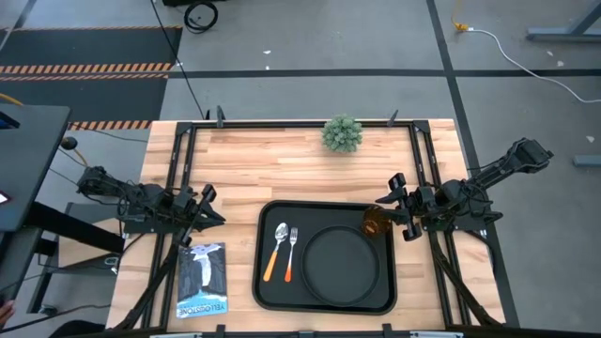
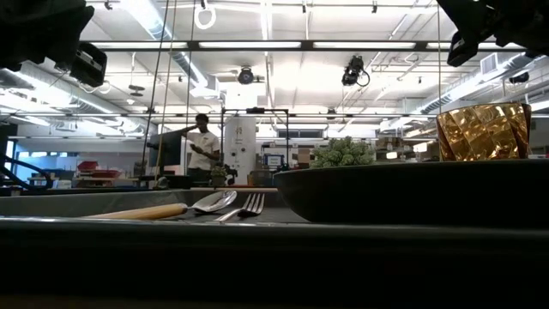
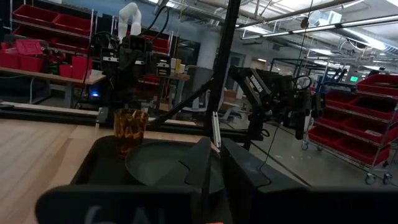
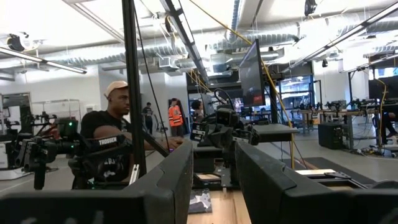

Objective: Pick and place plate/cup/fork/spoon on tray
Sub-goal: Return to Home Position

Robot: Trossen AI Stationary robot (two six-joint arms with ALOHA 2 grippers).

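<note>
I see the cup (image 1: pixel 375 223), light, rigid and slick-walled, standing in the tray's (image 1: pixel 325 301) far right corner just beside my right tool (image 1: pixel 395 207), whose fingers are spread and empty, so I'd pinch its rim.

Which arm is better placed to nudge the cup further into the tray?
Right. The right gripper is open just beside the cup, at the tray's far corner. The left gripper sits off the tray's other side, with the plate between.
</note>
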